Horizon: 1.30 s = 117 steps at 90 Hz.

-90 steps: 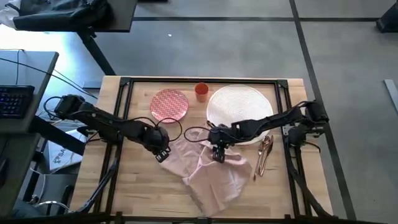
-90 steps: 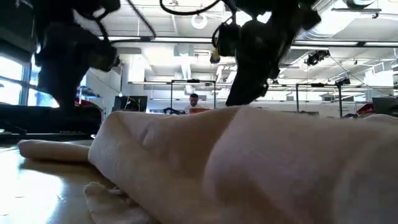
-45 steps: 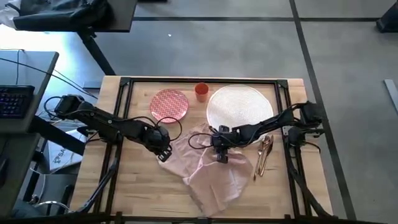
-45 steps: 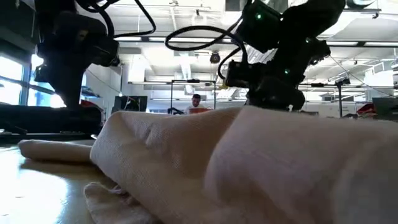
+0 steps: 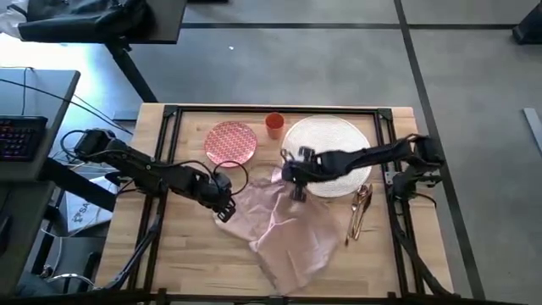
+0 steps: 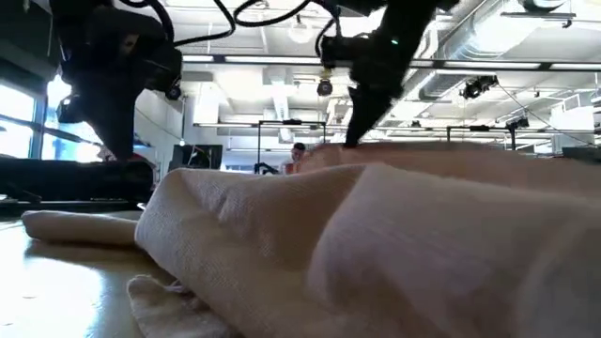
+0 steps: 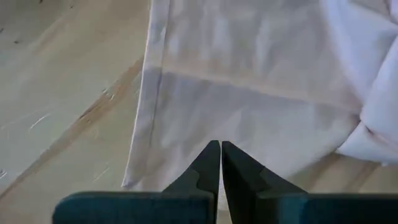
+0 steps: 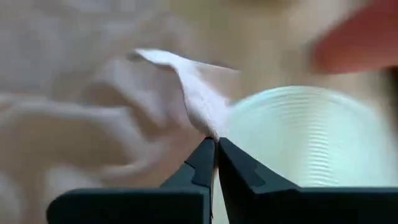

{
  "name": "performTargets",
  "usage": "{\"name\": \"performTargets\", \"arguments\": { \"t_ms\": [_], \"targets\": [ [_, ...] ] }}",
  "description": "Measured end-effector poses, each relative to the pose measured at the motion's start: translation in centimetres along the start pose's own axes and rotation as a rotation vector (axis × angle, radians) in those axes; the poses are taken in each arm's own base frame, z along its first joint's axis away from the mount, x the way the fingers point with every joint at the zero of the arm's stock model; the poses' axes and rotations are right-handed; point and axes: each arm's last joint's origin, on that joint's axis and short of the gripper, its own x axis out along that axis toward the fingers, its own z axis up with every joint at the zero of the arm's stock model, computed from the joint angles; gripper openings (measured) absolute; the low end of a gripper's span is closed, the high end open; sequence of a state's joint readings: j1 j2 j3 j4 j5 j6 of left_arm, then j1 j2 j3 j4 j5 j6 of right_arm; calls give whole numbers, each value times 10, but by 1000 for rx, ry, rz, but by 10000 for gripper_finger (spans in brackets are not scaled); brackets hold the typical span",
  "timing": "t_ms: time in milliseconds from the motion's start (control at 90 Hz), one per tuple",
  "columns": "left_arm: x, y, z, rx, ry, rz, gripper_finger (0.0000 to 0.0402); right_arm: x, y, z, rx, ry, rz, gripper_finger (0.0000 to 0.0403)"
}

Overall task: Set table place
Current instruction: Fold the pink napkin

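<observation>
Napkin (image 5: 284, 224): soft, limp; I'd grip corners.
Right gripper (image 5: 295, 194): pinched onto a fold.
Left gripper (image 5: 223, 212): closed on nothing, above it.

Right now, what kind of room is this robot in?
Probably a robot lab or workshop: bare ceiling pipes, a concrete floor, and a desk with a keyboard beside the table.

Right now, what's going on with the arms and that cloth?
Only the right arm is working the beige napkin, which lies crumpled on the table. The right claw is shut on a pinch of napkin beside the white placemat. The left claw is shut but empty, over the napkin. The red plate, orange cup and cutlery sit unplaced.
</observation>
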<state>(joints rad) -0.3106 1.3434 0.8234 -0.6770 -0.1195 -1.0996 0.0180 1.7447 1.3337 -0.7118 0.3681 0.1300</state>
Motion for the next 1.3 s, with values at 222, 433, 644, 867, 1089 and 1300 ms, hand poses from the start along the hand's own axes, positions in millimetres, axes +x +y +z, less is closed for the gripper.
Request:
{"name": "performTargets", "arguments": {
  "t_ms": [222, 433, 644, 867, 1089, 1300],
  "targets": [
    [-1, -2, -3, -86, -70, 20, 0, 8, -37, 14, -9, -59, -111, 0],
    [-2, -6, -7, -99, -111, 10, 0, 16, -64, 11, 54, -15, -120, 0],
    [12, 7, -17, -250, -46, 33, 15, 16, -63, 8, 40, 15, -81, 0],
    [28, 29, -28, -382, -5, 113, 107, 14, -52, 8, 40, 9, -17, 0],
    [38, 46, -35, -424, -47, 185, 198, 11, -42, 6, 11, 22, 16, 0],
    [53, 56, -40, -419, -105, 145, 200, 9, -35, 5, -8, 31, 41, 0]
  ]
}}
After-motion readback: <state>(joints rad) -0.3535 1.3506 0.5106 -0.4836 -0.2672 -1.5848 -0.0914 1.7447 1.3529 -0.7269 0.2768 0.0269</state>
